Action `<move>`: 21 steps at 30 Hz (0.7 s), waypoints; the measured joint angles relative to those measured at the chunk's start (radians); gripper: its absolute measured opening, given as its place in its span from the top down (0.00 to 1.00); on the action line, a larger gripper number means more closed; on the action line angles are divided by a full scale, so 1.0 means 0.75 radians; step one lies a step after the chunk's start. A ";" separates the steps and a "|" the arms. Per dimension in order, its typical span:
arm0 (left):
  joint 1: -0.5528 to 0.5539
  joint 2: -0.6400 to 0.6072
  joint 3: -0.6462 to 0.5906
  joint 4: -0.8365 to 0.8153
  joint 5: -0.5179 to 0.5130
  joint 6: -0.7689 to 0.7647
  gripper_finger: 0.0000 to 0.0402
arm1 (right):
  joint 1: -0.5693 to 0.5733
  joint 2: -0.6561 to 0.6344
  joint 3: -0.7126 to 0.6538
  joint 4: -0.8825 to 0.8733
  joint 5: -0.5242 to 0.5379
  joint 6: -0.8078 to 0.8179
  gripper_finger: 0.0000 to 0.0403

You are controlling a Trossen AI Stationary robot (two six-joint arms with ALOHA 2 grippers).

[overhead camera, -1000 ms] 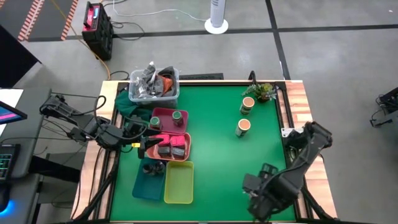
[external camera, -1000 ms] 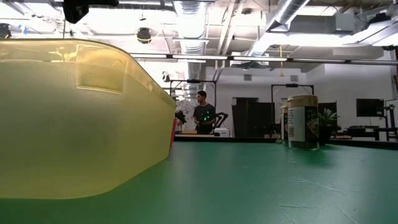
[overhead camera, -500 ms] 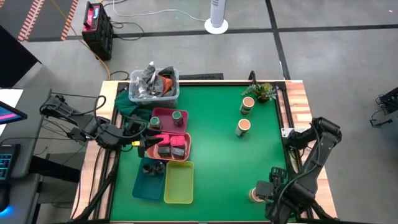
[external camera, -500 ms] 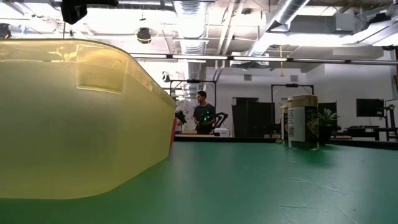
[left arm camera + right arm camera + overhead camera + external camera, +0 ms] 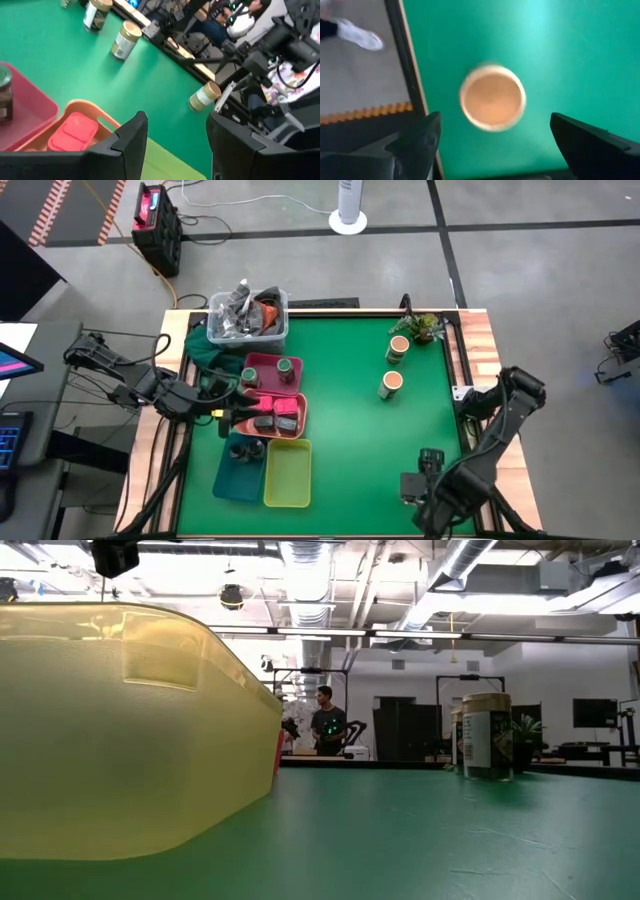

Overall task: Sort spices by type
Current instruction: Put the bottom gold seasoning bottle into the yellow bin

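Right pincer (image 5: 492,145) now above tan-topped jar (image 5: 492,97)

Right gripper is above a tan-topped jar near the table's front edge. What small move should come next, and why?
Probably lower the right gripper straight down around the tan-topped jar. Its fingers are open, the jar stands between them in the wrist view, and it is not gripped yet.

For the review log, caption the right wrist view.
Open right end effector poised directly above a round tan-topped spice jar on the green table mat.
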 joint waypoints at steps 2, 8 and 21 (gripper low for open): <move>0.000 0.000 0.000 -0.019 0.030 0.000 0.52 | -0.029 0.008 0.001 0.040 0.000 -0.001 0.01; 0.000 -0.004 0.000 -0.061 0.071 -0.016 0.52 | -0.089 0.017 0.001 0.038 -0.001 0.038 0.01; 0.000 -0.004 0.000 -0.146 0.099 -0.009 0.52 | -0.081 0.063 0.001 0.051 -0.066 0.056 0.01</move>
